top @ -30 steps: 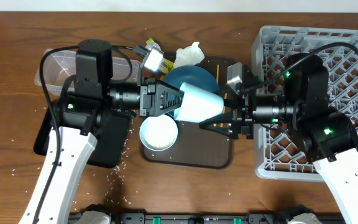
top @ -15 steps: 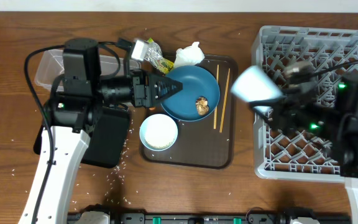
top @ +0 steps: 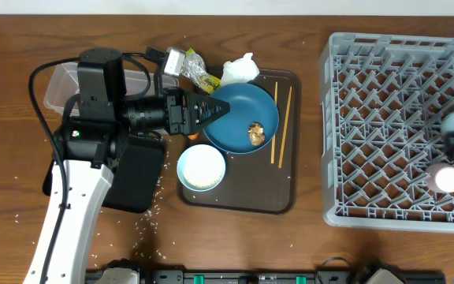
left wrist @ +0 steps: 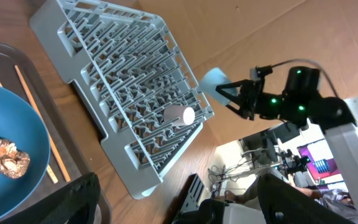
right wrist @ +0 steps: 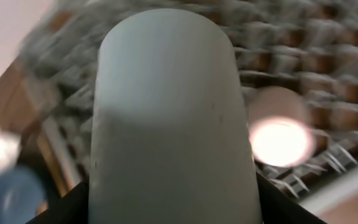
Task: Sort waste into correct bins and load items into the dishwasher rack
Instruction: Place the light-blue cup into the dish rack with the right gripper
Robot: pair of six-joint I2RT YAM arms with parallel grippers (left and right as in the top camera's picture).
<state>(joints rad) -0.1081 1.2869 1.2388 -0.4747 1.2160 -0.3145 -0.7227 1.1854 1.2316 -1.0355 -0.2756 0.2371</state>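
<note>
Overhead straight down; both wrist views obliquely over the shared rack [top: 385, 118].

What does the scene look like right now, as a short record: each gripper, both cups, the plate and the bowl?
left gripper: open, empty, at the dark-blue plate edge
right gripper: shut on light-blue cup, above the rack
pink cup: in the rack
dark-blue plate: on brown tray, holds brown food lump
white bowl: on the tray, beside the plate
</note>
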